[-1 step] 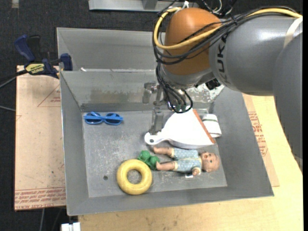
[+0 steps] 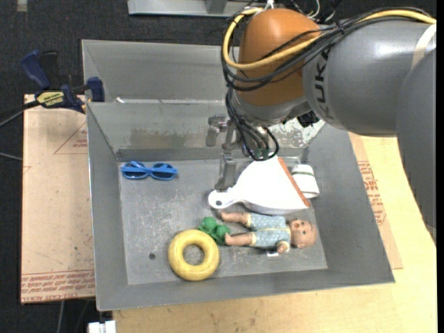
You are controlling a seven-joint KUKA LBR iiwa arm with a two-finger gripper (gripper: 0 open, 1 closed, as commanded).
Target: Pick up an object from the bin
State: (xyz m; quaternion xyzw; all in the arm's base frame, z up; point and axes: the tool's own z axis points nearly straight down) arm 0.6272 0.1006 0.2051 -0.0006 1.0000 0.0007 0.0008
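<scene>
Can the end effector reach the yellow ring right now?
Probably yes. The yellow ring lies flat with nothing over it; only the green toy and doll lie close beside it. The end effector hangs farther back.

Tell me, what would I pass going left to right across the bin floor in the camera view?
blue plastic sunglasses → yellow ring-shaped toy → small baby doll in pale blue clothes
</scene>
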